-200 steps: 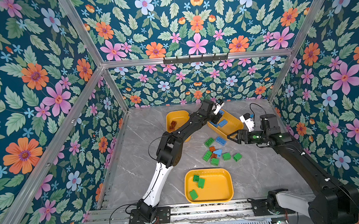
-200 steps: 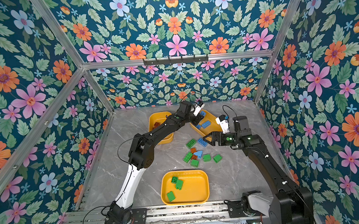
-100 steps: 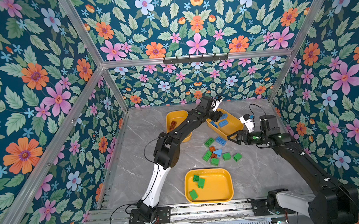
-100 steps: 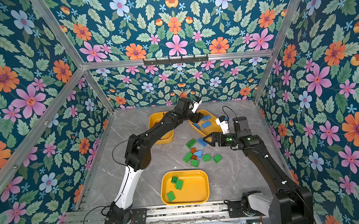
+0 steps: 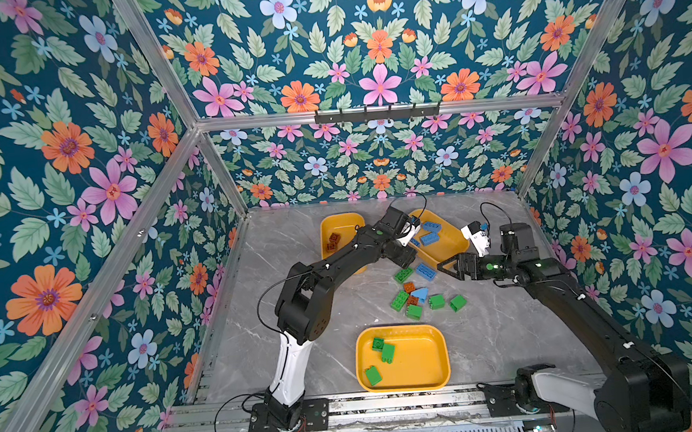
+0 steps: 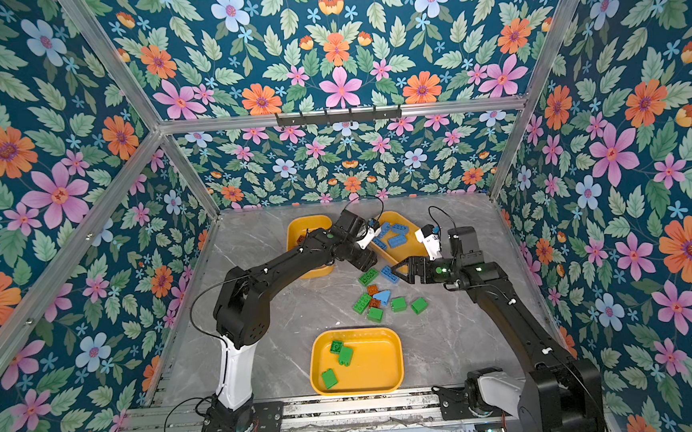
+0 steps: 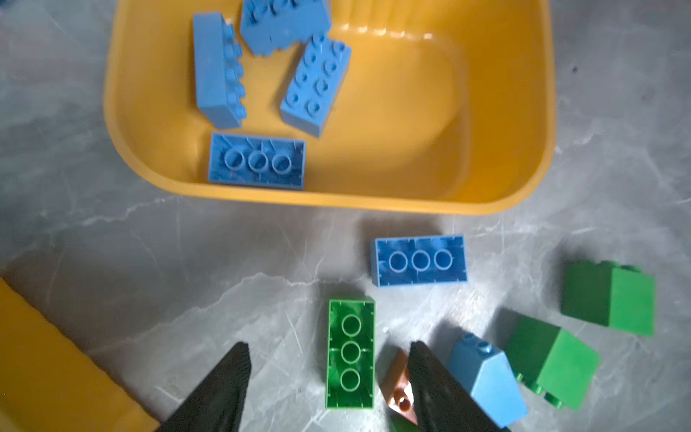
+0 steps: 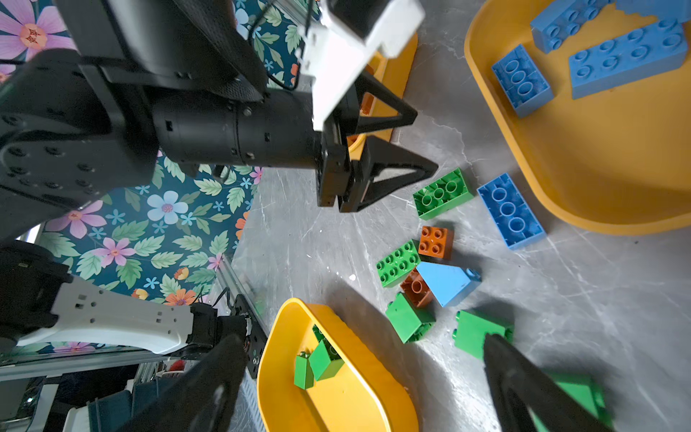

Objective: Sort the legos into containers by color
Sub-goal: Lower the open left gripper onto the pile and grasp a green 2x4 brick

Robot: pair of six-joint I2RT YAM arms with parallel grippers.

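Blue legos lie in the back right container, brown ones in the back left container, green ones in the front container. Loose legos sit between them: a blue brick, a green oblong brick lying studs down, a light-blue sloped piece, brown bricks and green squares. My left gripper hangs open and empty above the green oblong brick. My right gripper is wide open and empty, just right of the loose blue brick.
Floral walls and aluminium posts enclose the grey marble table. The left arm arches over the back left container. Both arm bases sit on the rail along the front edge.
My left gripper has opened and drawn back from over the blue container toward the loose pile. The right arm has not moved.
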